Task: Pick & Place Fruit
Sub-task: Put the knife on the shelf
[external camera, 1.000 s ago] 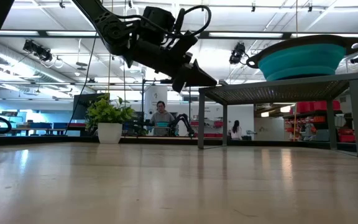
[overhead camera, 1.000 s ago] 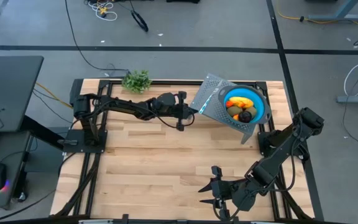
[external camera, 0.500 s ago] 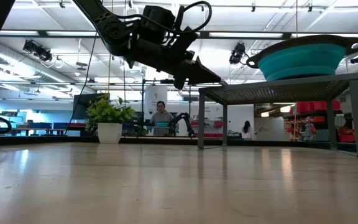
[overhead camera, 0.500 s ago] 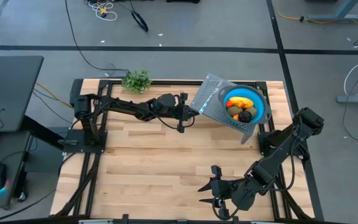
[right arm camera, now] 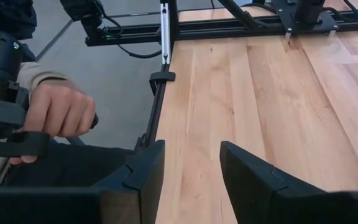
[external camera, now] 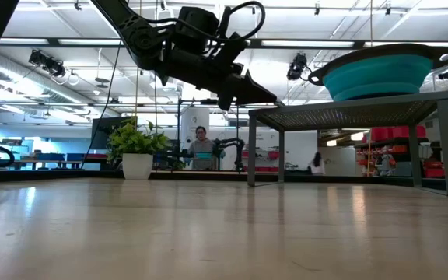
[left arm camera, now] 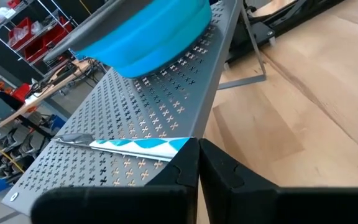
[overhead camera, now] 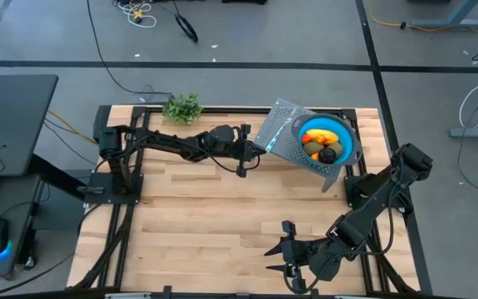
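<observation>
My left gripper is staying clenched on the knife at the rack's edge; right gripper is idling released near the worktop's front edge.

fruit: pieces overlap in bowl | low view: bowl hides fruit

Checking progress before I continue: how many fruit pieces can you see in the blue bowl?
About 6, from the high view: two orange pieces, a yellowish one, two brownish-green ones and a dark one, clustered in the blue bowl. Others may be hidden beneath.
</observation>
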Tool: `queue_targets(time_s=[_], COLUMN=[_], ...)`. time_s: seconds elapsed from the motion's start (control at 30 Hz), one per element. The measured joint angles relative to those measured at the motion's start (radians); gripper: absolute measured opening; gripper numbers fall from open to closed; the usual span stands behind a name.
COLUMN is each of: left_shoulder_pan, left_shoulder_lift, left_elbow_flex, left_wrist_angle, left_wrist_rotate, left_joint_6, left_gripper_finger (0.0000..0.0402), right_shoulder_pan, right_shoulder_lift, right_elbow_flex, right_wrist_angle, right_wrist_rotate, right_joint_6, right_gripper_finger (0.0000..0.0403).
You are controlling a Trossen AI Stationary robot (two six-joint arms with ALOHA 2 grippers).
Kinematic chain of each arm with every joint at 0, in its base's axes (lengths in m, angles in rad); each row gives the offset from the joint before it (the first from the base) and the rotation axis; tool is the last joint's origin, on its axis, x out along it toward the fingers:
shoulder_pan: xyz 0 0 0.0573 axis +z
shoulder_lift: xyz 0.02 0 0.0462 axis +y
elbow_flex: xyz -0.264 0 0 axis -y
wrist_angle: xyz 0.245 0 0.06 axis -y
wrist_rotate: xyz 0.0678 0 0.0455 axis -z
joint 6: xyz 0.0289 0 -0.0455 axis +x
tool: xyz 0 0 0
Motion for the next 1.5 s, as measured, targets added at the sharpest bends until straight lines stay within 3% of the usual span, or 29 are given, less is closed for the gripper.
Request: queue_targets(time_s=[0.43, 0.77, 1.03, 1.17, 1.3, 1.5], left_shoulder_pan=[0.0, -0.03, -0.036, -0.035, -0.038, -0.046], left_shoulder_lift=[0.039, 0.011, -0.028, -0.082, -0.153, -0.229], left_elbow_flex=[0.001, 0.0, 0.0, 0.0, 0.0, 0.001], left_wrist_angle=[0.069, 0.082, -0.048, -0.139, -0.233, -0.261], left_wrist_rotate=[0.01, -0.06, -0.198, -0.202, -0.146, -0.121], left_joint_6=[-0.003, 0.037, 0.098, 0.096, -0.005, -0.35], left_gripper_finger=[0.0016, 0.0017, 0.0014, 0.0005, 0.0014, 0.0056], right_shoulder_pan=[0.0, 0.0, 0.0, 0.0, 0.0, 0.0], right_shoulder_lift=[0.0, 0.0, 0.0, 0.0, 0.0, 0.0], right_elbow_flex=[0.0, 0.0, 0.0, 0.0, 0.0, 0.0], right_wrist_angle=[0.0, 0.001, 0.0, 0.0, 0.0, -0.001], right_wrist_rotate=[0.0, 0.0, -0.001, -0.001, -0.001, -0.003], right_joint_6=[-0.007, -0.007, 0.001, 0.0, -0.004, -0.007], right_gripper_finger=[0.0165, 0.0165, 0.0165, 0.0165, 0.0165, 0.0165])
